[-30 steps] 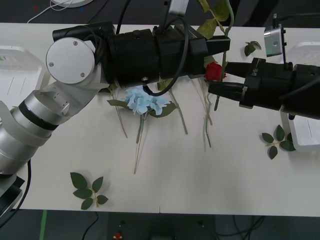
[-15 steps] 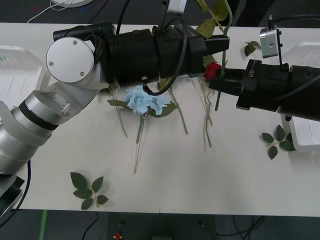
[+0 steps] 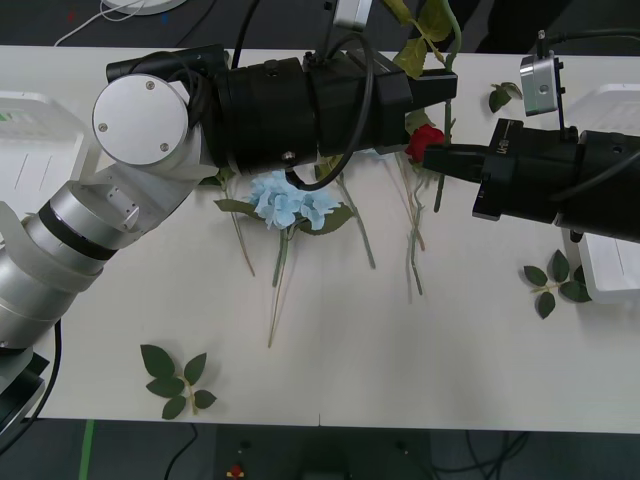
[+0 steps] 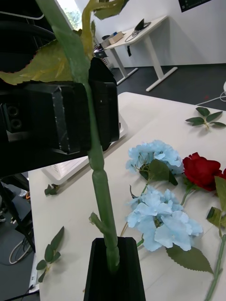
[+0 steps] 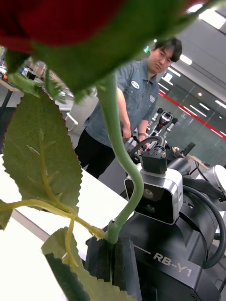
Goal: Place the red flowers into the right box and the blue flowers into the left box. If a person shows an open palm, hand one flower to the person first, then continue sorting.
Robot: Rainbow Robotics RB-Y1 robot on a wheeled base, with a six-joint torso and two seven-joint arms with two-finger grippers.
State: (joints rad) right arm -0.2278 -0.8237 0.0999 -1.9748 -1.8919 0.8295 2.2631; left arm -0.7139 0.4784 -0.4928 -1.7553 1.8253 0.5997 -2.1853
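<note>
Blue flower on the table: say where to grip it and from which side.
Grip the blue flower by its bare stem below the leaves, from straight above, fingers across it: it lies flat, its head is soft and wide, the stem thin.

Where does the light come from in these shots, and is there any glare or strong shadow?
Front view: even light from above, the white table bright, with barely a shadow beside the blue flowers. Right wrist view: a bright window glares behind. Left wrist view: ceiling lights glare above, so the near red flower looks dark against them.
</note>
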